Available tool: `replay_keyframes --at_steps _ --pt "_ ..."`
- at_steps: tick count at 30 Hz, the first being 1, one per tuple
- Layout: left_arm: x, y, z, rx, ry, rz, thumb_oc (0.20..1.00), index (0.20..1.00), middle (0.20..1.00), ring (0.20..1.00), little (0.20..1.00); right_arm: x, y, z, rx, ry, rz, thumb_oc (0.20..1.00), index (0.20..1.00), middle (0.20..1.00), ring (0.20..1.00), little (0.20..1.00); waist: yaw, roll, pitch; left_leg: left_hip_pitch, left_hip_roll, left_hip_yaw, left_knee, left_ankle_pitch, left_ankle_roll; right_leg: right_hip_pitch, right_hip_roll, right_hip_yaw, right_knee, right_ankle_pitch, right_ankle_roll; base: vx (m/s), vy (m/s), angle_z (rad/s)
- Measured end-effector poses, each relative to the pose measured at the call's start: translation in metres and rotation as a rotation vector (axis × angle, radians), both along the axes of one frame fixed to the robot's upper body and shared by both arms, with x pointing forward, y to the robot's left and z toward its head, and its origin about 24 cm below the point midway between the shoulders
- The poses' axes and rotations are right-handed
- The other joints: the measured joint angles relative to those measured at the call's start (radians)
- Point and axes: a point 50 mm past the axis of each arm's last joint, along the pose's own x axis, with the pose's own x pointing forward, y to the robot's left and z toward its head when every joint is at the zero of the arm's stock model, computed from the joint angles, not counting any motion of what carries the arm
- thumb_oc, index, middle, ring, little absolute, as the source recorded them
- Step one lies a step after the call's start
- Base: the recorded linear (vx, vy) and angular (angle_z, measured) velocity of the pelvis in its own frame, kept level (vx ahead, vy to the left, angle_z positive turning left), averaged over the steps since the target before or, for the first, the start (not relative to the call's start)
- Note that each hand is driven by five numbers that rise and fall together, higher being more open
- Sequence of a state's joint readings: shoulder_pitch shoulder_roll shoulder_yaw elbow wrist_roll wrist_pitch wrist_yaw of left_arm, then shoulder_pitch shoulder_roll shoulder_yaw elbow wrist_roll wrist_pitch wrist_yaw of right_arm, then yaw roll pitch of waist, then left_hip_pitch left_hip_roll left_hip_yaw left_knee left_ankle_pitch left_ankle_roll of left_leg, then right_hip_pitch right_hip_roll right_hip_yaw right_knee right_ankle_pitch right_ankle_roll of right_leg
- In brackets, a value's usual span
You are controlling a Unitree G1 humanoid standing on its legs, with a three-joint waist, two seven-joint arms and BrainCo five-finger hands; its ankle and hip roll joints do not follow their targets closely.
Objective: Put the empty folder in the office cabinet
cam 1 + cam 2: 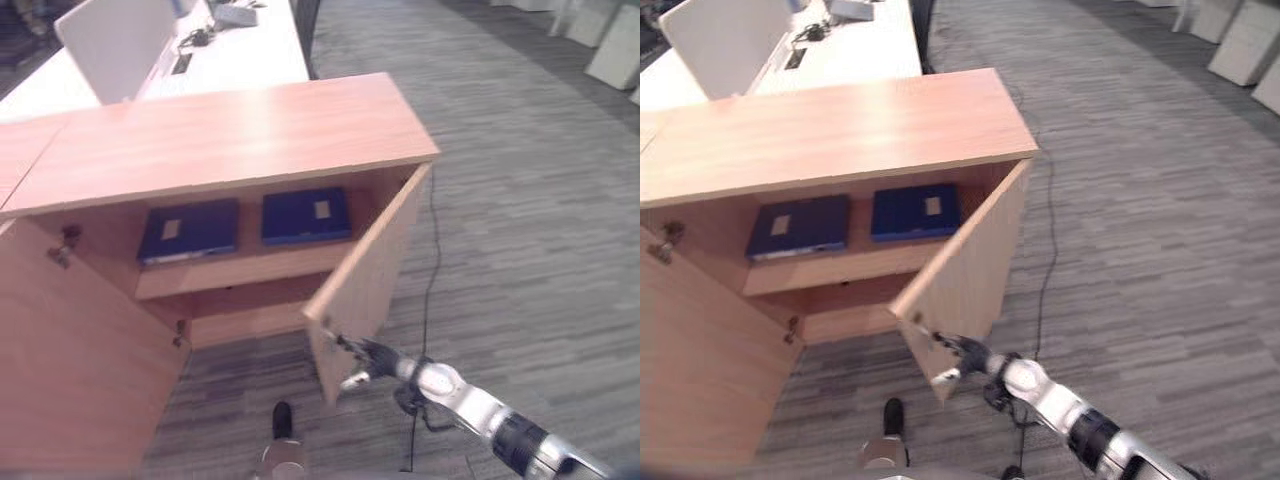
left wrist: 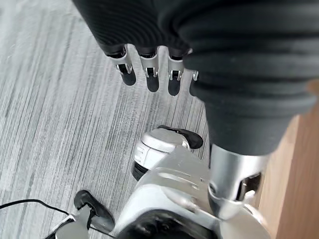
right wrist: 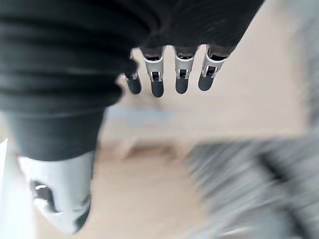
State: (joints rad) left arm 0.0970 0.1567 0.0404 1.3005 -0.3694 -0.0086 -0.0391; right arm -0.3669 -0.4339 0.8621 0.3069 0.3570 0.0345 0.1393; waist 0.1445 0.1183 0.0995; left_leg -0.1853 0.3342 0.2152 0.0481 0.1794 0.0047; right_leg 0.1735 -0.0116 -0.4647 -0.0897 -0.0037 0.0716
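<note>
Left eye view looks down on the office cabinet (image 1: 230, 140), both doors swung wide, with two blue folders (image 1: 190, 230) lying flat side by side on its upper shelf. They look light, stiff and slick-covered, best pinched at an edge. The right hand (image 1: 370, 355), fingers straight, touches the right door (image 1: 365, 290); the left hand (image 2: 149, 69) hangs relaxed and empty.

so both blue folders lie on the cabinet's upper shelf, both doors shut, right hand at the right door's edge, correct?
Not quite: both wooden doors stand open, as the left eye view shows. The two blue folders do lie on the upper shelf, right hand at the right door's edge.
</note>
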Motion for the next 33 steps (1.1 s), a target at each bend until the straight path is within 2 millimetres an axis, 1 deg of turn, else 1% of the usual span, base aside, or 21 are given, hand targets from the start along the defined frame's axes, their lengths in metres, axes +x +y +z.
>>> replay_keyframes --at_steps 1,2,3,4,6,7,9,10,11,12,16,17,22,23,25,27,28,29,30,32,33 --pt "0.000 -0.001 0.000 -0.002 0.002 0.006 1.000 1.000 1.000 1.000 1.000 0.006 0.000 0.006 0.012 -0.013 -0.010 1.000 1.000 1.000 1.000 1.000 0.005 0.002 -0.009 -0.002 0.013 0.035 0.013 0.065 -0.043 0.022 0.002 -0.026 -0.001 -0.012 0.002 0.01 0.014 0.76" --pt "0.000 0.002 0.000 0.008 0.001 0.006 1.000 1.000 1.000 1.000 1.000 0.010 0.000 0.009 0.023 -0.020 -0.019 1.000 1.000 1.000 1.000 1.000 0.016 -0.024 -0.015 -0.006 -0.005 0.069 0.015 0.092 -0.080 0.025 -0.014 -0.035 -0.003 -0.029 0.015 0.00 0.034 0.55" --pt "-0.004 0.007 0.001 0.020 0.010 0.013 1.000 1.000 1.000 1.000 1.000 0.012 0.001 0.012 0.042 -0.016 -0.022 1.000 1.000 1.000 1.000 1.000 0.031 -0.057 -0.017 -0.007 -0.023 0.084 0.022 0.106 -0.097 0.029 -0.030 -0.032 -0.001 -0.035 0.017 -0.01 0.055 0.32" --pt "-0.005 0.010 0.002 0.028 0.011 0.015 1.000 1.000 1.000 1.000 1.000 0.011 0.002 0.011 0.048 -0.009 -0.018 1.000 1.000 1.000 1.000 1.000 0.033 -0.076 -0.017 -0.007 -0.038 0.076 0.029 0.115 -0.109 0.038 -0.042 -0.035 0.001 -0.037 0.013 -0.04 0.082 0.26" --pt "-0.006 0.015 0.003 0.039 0.014 0.013 1.000 1.000 1.000 1.000 1.000 0.009 0.004 0.010 0.047 -0.001 -0.006 1.000 1.000 1.000 1.000 1.000 0.030 -0.096 -0.024 -0.005 -0.060 0.046 0.033 0.120 -0.109 0.057 -0.056 -0.057 0.001 -0.043 0.013 0.00 0.114 0.42" --pt "-0.005 0.017 0.003 0.044 0.008 0.011 1.000 1.000 1.000 1.000 1.000 0.005 0.001 0.005 0.048 0.021 -0.006 1.000 1.000 1.000 1.000 1.000 0.021 -0.114 -0.032 0.018 -0.093 0.015 -0.016 0.128 -0.107 0.079 -0.078 -0.100 -0.005 -0.052 0.025 0.07 0.195 0.57" --pt "-0.005 0.019 0.004 0.047 0.011 0.010 1.000 1.000 1.000 1.000 1.000 0.002 -0.001 0.003 0.060 0.033 -0.012 1.000 1.000 1.000 1.000 1.000 0.008 -0.128 -0.042 0.032 -0.123 0.025 -0.041 0.098 -0.104 0.097 -0.095 -0.144 0.001 -0.061 0.038 0.07 0.188 0.53" --pt "-0.009 0.020 0.004 0.046 0.022 0.007 1.000 1.000 1.000 1.000 1.000 -0.006 -0.006 -0.005 0.075 0.065 -0.023 1.000 1.000 1.000 1.000 1.000 0.009 -0.157 -0.057 0.048 -0.198 0.026 -0.035 0.039 -0.086 0.113 -0.129 -0.164 0.001 -0.066 0.051 0.04 0.114 0.43" --pt "-0.014 0.019 0.003 0.044 0.032 0.004 1.000 1.000 1.000 1.000 1.000 -0.007 -0.009 -0.006 0.076 0.068 -0.029 1.000 1.000 1.000 1.000 1.000 -0.001 -0.152 -0.061 0.068 -0.216 0.044 -0.054 0.017 -0.058 0.122 -0.120 -0.162 0.007 -0.064 0.054 0.05 0.170 0.56" --pt "-0.014 0.021 0.004 0.047 0.034 -0.001 1.000 1.000 1.000 1.000 1.000 -0.008 -0.012 -0.007 0.088 0.070 -0.049 1.000 1.000 1.000 1.000 1.000 -0.010 -0.153 -0.062 0.076 -0.225 0.040 -0.073 0.011 -0.051 0.127 -0.125 -0.172 0.018 -0.065 0.054 0.02 0.128 0.54" --pt "-0.005 0.029 0.006 0.059 0.004 -0.016 1.000 1.000 1.000 1.000 1.000 -0.002 -0.024 -0.008 0.094 0.050 -0.116 1.000 1.000 1.000 1.000 1.000 0.004 -0.183 -0.067 0.076 -0.262 0.006 -0.105 0.015 -0.038 0.121 -0.149 -0.191 0.056 -0.063 0.050 0.02 0.247 0.40" --pt "-0.005 0.027 0.006 0.055 0.005 -0.025 1.000 1.000 1.000 1.000 1.000 -0.006 -0.032 -0.019 0.072 0.081 -0.151 1.000 1.000 1.000 1.000 1.000 0.002 -0.176 -0.067 0.089 -0.276 -0.017 -0.124 0.016 -0.035 0.131 -0.155 -0.211 0.074 -0.062 0.047 0.03 0.222 0.56" --pt "-0.008 0.027 0.005 0.049 0.019 -0.043 1.000 1.000 1.000 1.000 1.000 -0.012 -0.050 -0.045 0.028 0.153 -0.266 1.000 1.000 1.000 1.000 1.000 0.004 -0.165 -0.072 0.082 -0.316 -0.051 -0.139 -0.002 -0.019 0.126 -0.192 -0.245 0.119 -0.067 0.037 0.04 0.230 0.30" --pt "-0.005 0.025 0.005 0.041 0.010 -0.051 1.000 1.000 1.000 1.000 1.000 -0.022 -0.061 -0.062 -0.059 0.214 -0.288 1.000 1.000 1.000 1.000 1.000 0.008 -0.158 -0.073 0.082 -0.329 -0.070 -0.140 -0.007 -0.012 0.126 -0.207 -0.265 0.150 -0.071 0.033 0.06 0.194 0.51" --pt "-0.002 0.023 0.005 0.035 -0.008 -0.057 1.000 1.000 1.000 1.000 1.000 -0.046 -0.071 -0.088 -0.158 0.323 -0.304 1.000 1.000 1.000 1.000 1.000 0.008 -0.143 -0.067 0.084 -0.353 -0.091 -0.147 -0.016 0.001 0.117 -0.243 -0.278 0.220 -0.070 0.029 0.14 0.338 0.51" --pt "-0.001 0.022 0.005 0.029 0.006 -0.066 1.000 1.000 1.000 1.000 1.000 -0.065 -0.074 -0.106 -0.187 0.409 -0.341 1.000 1.000 1.000 1.000 1.000 0.008 -0.136 -0.067 0.091 -0.377 -0.090 -0.138 -0.030 0.021 0.110 -0.286 -0.294 0.294 -0.071 0.023 0.13 0.276 0.48" --pt "-0.004 0.021 0.004 0.021 0.024 -0.066 1.000 1.000 1.000 1.000 1.000 -0.086 -0.080 -0.121 -0.244 0.483 -0.361 1.000 1.000 1.000 1.000 1.000 0.002 -0.117 -0.069 0.106 -0.399 -0.116 -0.139 -0.031 0.042 0.090 -0.338 -0.280 0.410 -0.059 0.001 0.14 0.302 0.58" --pt "-0.004 0.020 0.004 0.020 0.024 -0.073 1.000 1.000 1.000 1.000 1.000 -0.094 -0.083 -0.126 -0.266 0.505 -0.367 1.000 1.000 1.000 1.000 1.000 0.003 -0.119 -0.066 0.113 -0.413 -0.125 -0.138 -0.033 0.052 0.081 -0.363 -0.268 0.469 -0.044 -0.003 0.09 0.245 0.85" --pt "0.000 0.023 0.005 0.031 0.025 -0.110 1.000 1.000 1.000 1.000 1.000 -0.108 -0.090 -0.136 -0.313 0.568 -0.409 1.000 1.000 1.000 1.000 1.000 -0.004 -0.100 -0.055 0.144 -0.431 -0.177 -0.138 -0.041 0.085 0.051 -0.415 -0.227 0.607 -0.050 0.013 0.04 0.127 0.69" --pt "0.006 0.028 0.007 0.054 0.017 -0.150 1.000 1.000 1.000 1.000 1.000 -0.117 -0.092 -0.143 -0.321 0.617 -0.467 1.000 1.000 1.000 1.000 1.000 -0.010 -0.101 -0.050 0.142 -0.450 -0.222 -0.131 -0.044 0.092 -0.016 -0.421 -0.144 0.676 -0.102 0.024 0.03 -0.011 0.78" --pt "0.014 0.029 0.007 0.067 -0.003 -0.168 1.000 1.000 1.000 1.000 1.000 -0.119 -0.095 -0.145 -0.326 0.635 -0.503 1.000 1.000 1.000 1.000 1.000 -0.018 -0.100 -0.047 0.139 -0.453 -0.249 -0.130 -0.040 0.101 -0.091 -0.385 -0.060 0.649 -0.143 0.017 0.06 -0.094 0.77"
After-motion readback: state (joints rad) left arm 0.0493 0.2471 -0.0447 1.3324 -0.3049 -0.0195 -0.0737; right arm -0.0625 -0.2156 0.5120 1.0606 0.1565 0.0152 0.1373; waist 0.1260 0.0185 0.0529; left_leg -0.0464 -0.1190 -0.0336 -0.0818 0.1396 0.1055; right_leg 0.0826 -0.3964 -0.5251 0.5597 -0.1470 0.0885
